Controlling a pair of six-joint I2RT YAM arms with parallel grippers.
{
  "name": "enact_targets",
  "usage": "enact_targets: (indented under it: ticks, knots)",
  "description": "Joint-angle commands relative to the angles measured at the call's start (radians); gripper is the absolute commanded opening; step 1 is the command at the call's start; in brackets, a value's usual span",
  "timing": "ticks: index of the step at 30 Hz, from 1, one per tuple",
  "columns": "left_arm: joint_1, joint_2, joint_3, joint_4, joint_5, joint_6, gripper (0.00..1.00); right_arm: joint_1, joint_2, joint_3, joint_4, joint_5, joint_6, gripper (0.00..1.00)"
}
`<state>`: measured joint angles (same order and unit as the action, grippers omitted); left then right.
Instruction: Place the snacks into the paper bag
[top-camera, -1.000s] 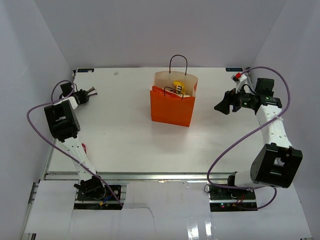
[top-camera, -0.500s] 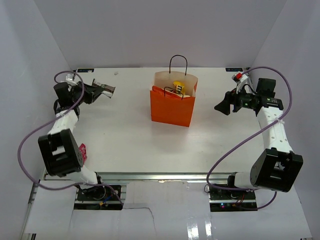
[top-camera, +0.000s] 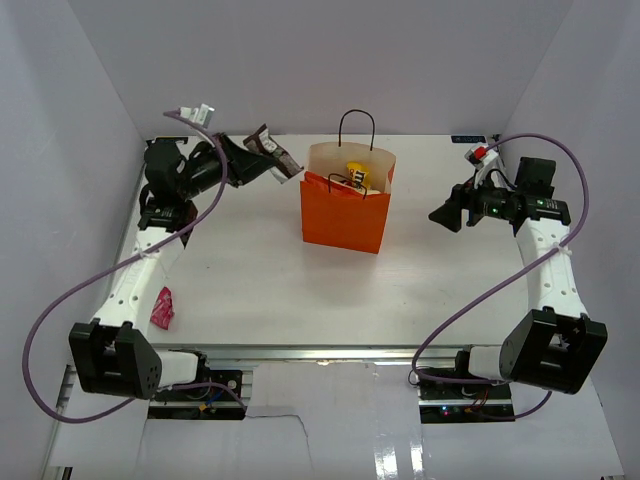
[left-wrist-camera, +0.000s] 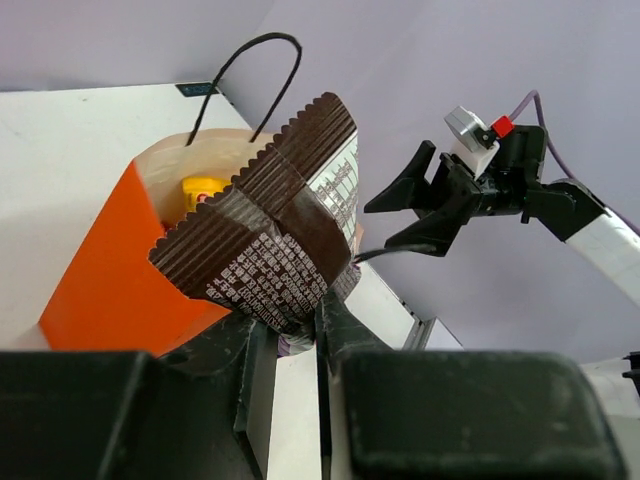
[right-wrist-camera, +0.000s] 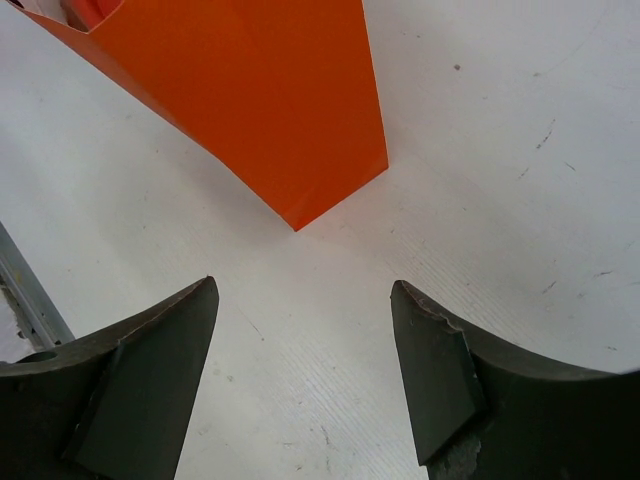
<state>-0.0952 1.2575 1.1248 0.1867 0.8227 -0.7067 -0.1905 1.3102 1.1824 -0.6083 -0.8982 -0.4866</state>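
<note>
The orange paper bag (top-camera: 345, 210) stands upright at the table's far middle, and a yellow packet (top-camera: 355, 172) shows inside it. My left gripper (top-camera: 252, 163) is raised just left of the bag's mouth, shut on a dark brown snack bar (top-camera: 270, 156). In the left wrist view the brown bar (left-wrist-camera: 270, 240) sticks up from the left gripper (left-wrist-camera: 297, 335), in front of the bag (left-wrist-camera: 100, 280). A small red packet (top-camera: 162, 306) lies near the left edge. My right gripper (top-camera: 446, 213) hangs open and holds nothing, right of the bag (right-wrist-camera: 260, 90).
White walls close in the table on the left, back and right. The metal rail (top-camera: 300, 352) runs along the near edge by the arm bases. The bag's black loop handles (top-camera: 357, 125) stand above its rim.
My left arm has swung from the far left of the table up and rightward to the bag's mouth, carrying the brown bar. The red packet near the left edge has come into full sight. The right arm has barely moved.
</note>
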Motion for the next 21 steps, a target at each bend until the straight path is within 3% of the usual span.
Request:
enact_targets:
  ticks: [1, 7, 14, 21]
  knots:
    - [-0.089, 0.061, 0.104, 0.003, -0.059, 0.042, 0.27, -0.006, -0.052, 0.01, -0.015, -0.036, -0.017, 0.76]
    - [-0.254, 0.276, 0.274, -0.021, -0.183, 0.013, 0.27, -0.006, -0.098, -0.023, -0.027, -0.036, -0.026, 0.76]
    - [-0.362, 0.41, 0.398, -0.059, -0.309, -0.025, 0.28, -0.004, -0.117, -0.041, -0.027, -0.045, -0.027, 0.76]
    - [-0.42, 0.482, 0.463, -0.102, -0.336, -0.042, 0.44, -0.004, -0.114, -0.046, -0.018, -0.056, -0.021, 0.76]
